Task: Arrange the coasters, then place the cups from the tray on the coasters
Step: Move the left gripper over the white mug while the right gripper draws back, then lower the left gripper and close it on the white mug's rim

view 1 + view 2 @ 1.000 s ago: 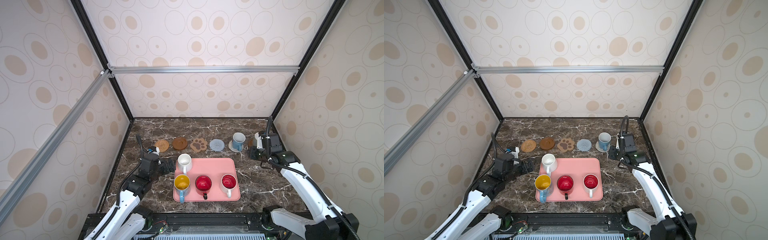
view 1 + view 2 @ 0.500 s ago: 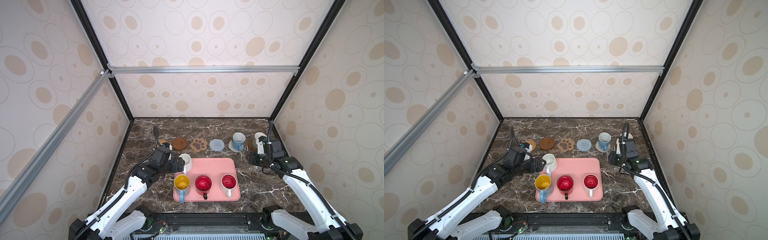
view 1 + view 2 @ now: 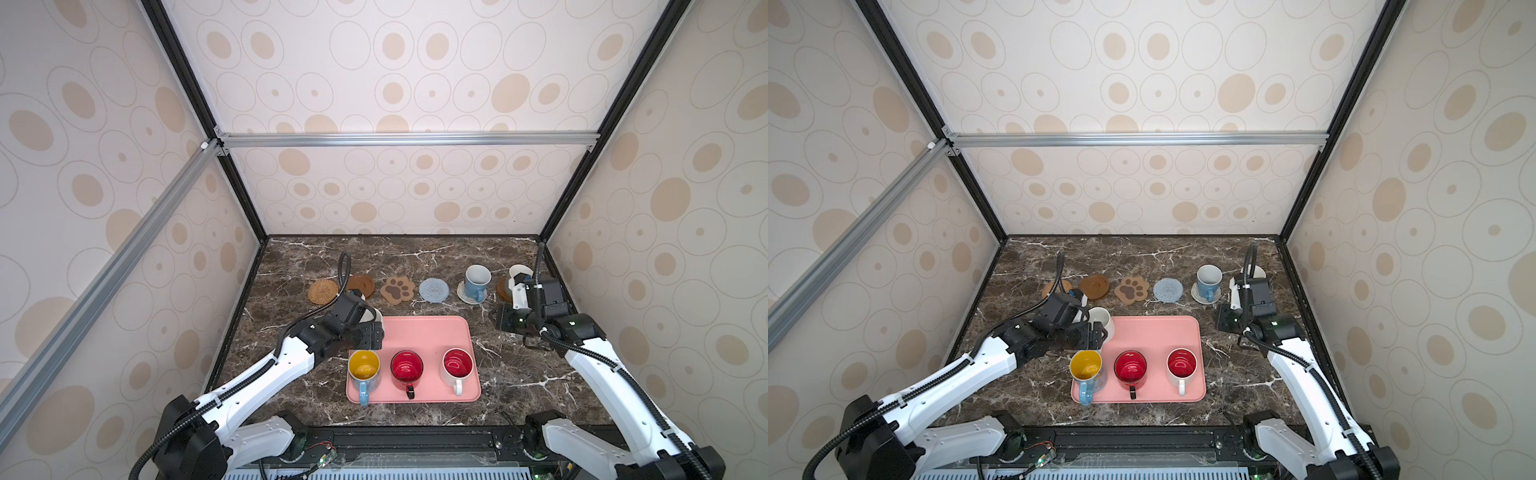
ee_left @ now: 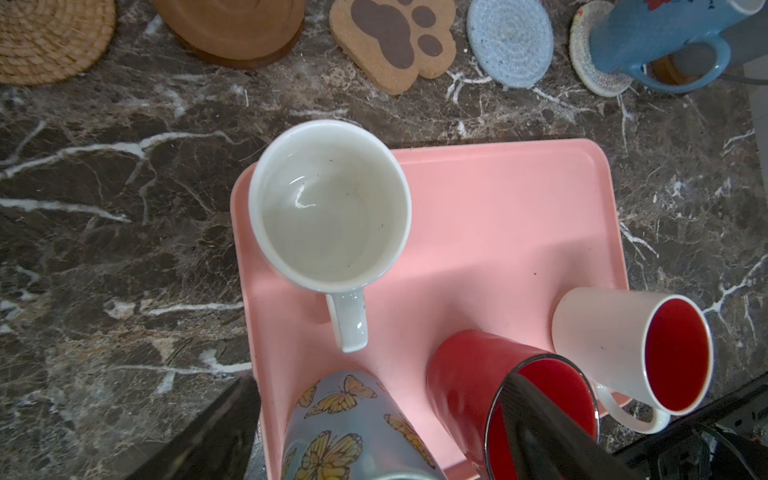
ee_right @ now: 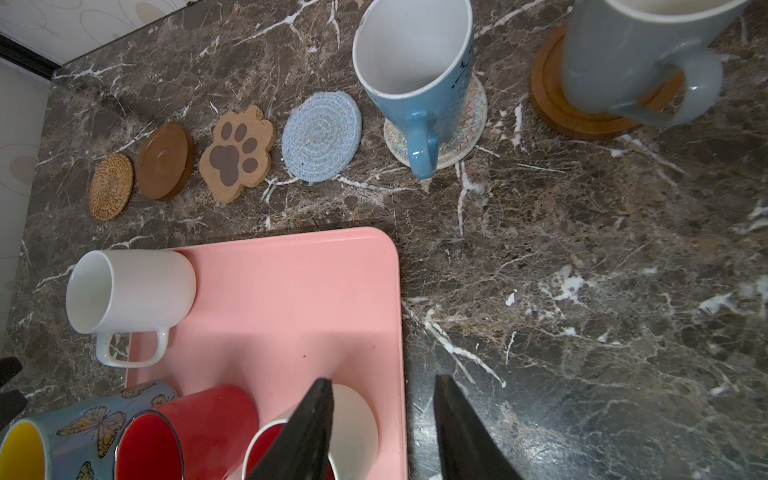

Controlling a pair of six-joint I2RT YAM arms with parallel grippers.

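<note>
On the pink tray nearest you, four cups are standing; your left gripper, fingers apart, is hovering over the white cup (tray's far-left corner). Farther right, your right gripper is hanging empty, fingers apart, near the cup-bearing coasters.

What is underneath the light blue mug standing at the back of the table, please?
A round cream woven coaster with coloured zigzag stitching lies under the light blue mug. Only its outer ring shows; the mug's base covers its middle.
</note>
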